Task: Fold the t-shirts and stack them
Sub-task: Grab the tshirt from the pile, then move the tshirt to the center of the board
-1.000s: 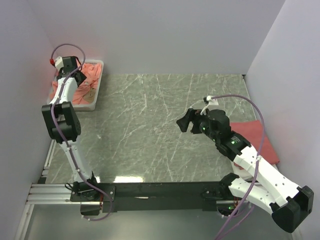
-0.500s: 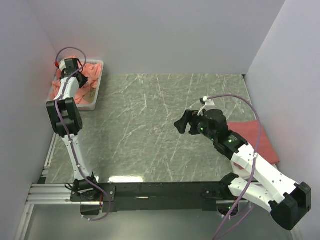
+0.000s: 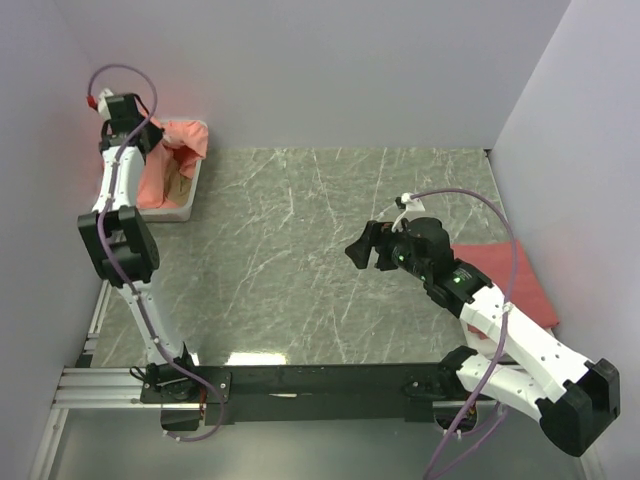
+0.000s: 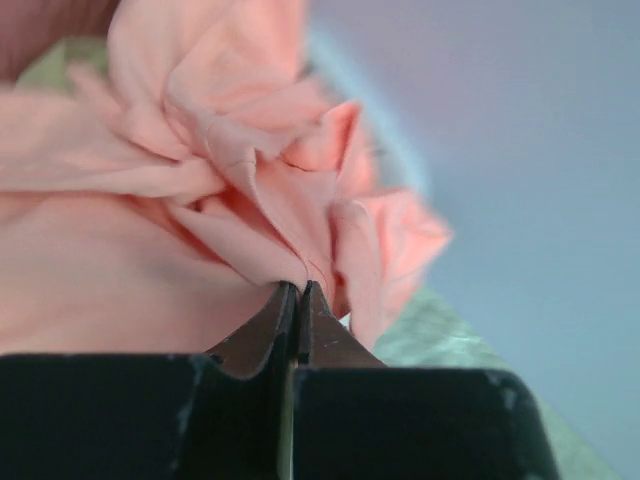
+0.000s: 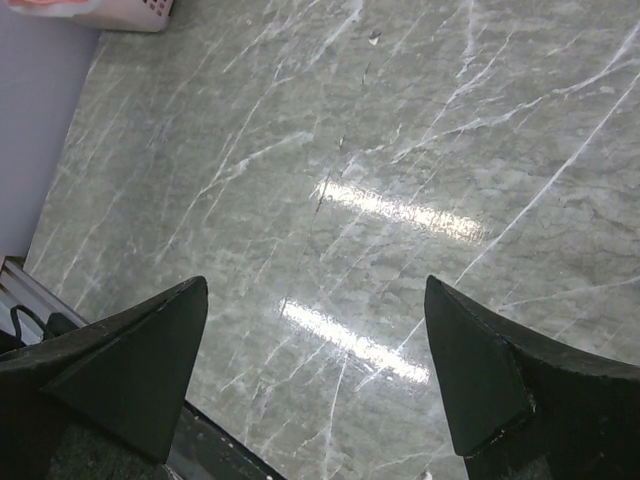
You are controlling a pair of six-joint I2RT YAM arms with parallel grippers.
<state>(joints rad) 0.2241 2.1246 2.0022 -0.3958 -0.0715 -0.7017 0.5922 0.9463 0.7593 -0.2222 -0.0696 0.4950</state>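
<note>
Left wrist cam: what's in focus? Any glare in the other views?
Left wrist: salmon-pink shirt folds pinched at the left gripper are sharp; cloth at frame left and the background are blurred. Right wrist: two bright glare streaks on the table. Top external: one small glare patch at its near edge.

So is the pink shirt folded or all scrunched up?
Scrunched. The salmon-pink t-shirt bunches in crumpled pleats where the left gripper pinches it.

Marble table (image 3: pixel 300 250) carries basket (image 3: pixel 170 213); red t-shirt (image 3: pixel 535 295).
</note>
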